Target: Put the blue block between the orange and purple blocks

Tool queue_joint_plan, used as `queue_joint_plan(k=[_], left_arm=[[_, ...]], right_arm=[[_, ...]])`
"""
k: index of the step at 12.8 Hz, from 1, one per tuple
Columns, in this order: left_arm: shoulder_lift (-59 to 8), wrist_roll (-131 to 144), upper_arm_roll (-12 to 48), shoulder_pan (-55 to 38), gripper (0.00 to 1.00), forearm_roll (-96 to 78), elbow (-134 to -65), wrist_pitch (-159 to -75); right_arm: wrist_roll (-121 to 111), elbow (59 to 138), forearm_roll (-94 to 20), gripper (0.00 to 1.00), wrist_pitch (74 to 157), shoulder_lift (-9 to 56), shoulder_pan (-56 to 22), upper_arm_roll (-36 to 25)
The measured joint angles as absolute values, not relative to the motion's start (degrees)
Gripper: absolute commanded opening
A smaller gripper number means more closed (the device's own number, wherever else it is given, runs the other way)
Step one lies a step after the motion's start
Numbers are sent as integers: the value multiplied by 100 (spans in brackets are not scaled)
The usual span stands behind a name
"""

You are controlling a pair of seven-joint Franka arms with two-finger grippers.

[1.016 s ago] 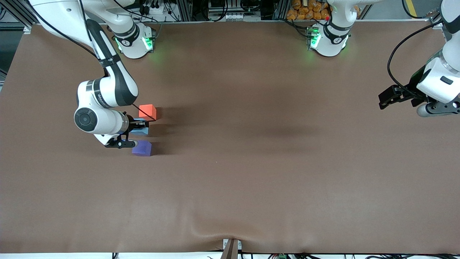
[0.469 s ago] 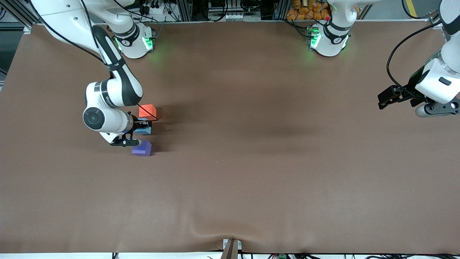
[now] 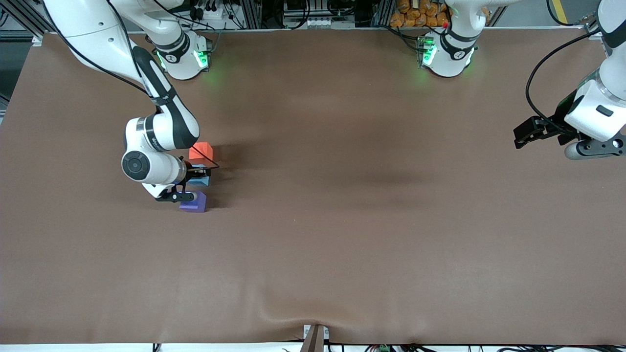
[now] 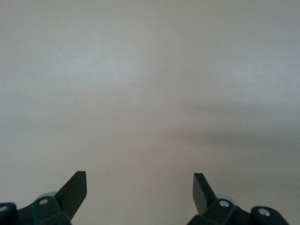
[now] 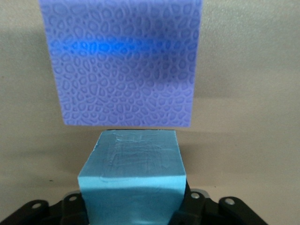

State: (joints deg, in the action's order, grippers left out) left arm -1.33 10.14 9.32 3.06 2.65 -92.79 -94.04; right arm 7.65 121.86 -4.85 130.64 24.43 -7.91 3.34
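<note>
No text, label, brand name, number or sign can be read anywhere in these views. The white robot arm with black joints carries a small dark marking on its wrist band, just above its claw, but the letters are too small to make out.

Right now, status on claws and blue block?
Right claw letting go of blue block, over the gap between orange block and purple block. Left claw open, waiting.

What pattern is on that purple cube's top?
The purple cube shows a fine pebbled, cell-like texture, clearest in the right wrist view.
</note>
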Motion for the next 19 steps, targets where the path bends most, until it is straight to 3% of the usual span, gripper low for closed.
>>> queue_joint_plan(k=[3, 6, 12, 16, 19], left_arm=[[-133, 1014, 933, 306, 100, 265, -9285, -9415], [-133, 1014, 934, 306, 100, 265, -9292, -9429], [-125, 1014, 939, 305, 100, 265, -9287, -9439], [-75, 1014, 946, 304, 100, 249, -9269, -9426], [-16, 1014, 955, 305, 100, 45, -9108, -9220]], right_arm=[[765, 12010, -483, 100, 12846, 2168, -787, 323], [765, 11531, -480, 100, 11974, 1593, -676, 293], [-297, 10776, -481, 100, 10650, 291, 394, 203], [-359, 9592, -380, 100, 9188, -214, 27, -447], [-360, 8948, -179, 100, 8639, -225, -103, -492]])
